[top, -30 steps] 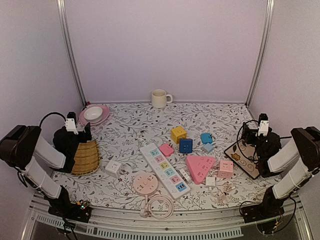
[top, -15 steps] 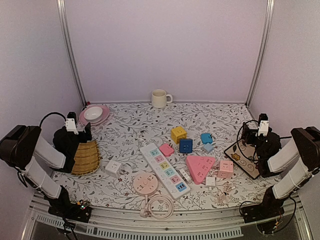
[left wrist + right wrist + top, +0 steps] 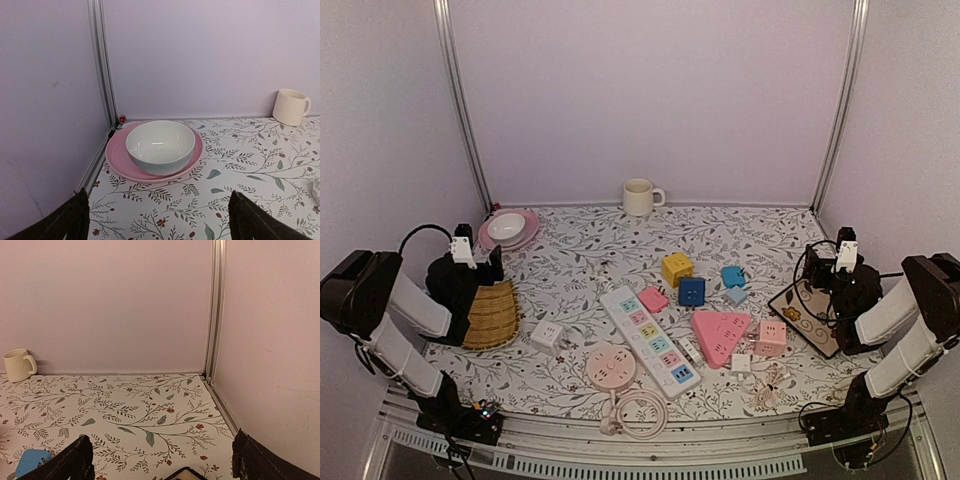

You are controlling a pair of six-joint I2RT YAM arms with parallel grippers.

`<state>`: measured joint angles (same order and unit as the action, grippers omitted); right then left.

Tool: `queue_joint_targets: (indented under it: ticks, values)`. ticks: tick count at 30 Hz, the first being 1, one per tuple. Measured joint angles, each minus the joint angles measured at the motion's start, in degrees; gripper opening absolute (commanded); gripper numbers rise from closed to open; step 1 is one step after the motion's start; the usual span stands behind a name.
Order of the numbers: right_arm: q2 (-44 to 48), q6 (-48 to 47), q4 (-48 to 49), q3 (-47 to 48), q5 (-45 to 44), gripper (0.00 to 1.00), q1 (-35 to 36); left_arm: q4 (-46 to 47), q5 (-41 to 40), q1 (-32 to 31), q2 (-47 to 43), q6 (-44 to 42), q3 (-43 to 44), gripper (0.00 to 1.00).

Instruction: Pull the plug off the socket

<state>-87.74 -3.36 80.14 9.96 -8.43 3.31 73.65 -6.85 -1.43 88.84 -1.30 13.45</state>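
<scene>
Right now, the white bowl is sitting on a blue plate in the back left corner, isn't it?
Not quite: the plate under the white bowl is pink, not blue, as the left wrist view shows. The rest is right: the bowl sits on it in the back left corner.

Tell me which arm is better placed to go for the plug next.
Right, probably. The white plug and its cord lie by the pink cube socket on the right half, nearer the right tool. The left tool sits over by the basket. Both stand open.
</scene>
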Motion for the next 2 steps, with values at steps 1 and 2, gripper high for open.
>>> queue_joint_targets:
  ticks: [1,2]
  values:
    - [0.0,0.0,0.0,0.0,0.0,0.99,0.0,0.0,0.0,0.0,0.0,0.0,0.0,0.97]
    - [0.0,0.0,0.0,0.0,0.0,0.99,0.0,0.0,0.0,0.0,0.0,0.0,0.0,0.97]
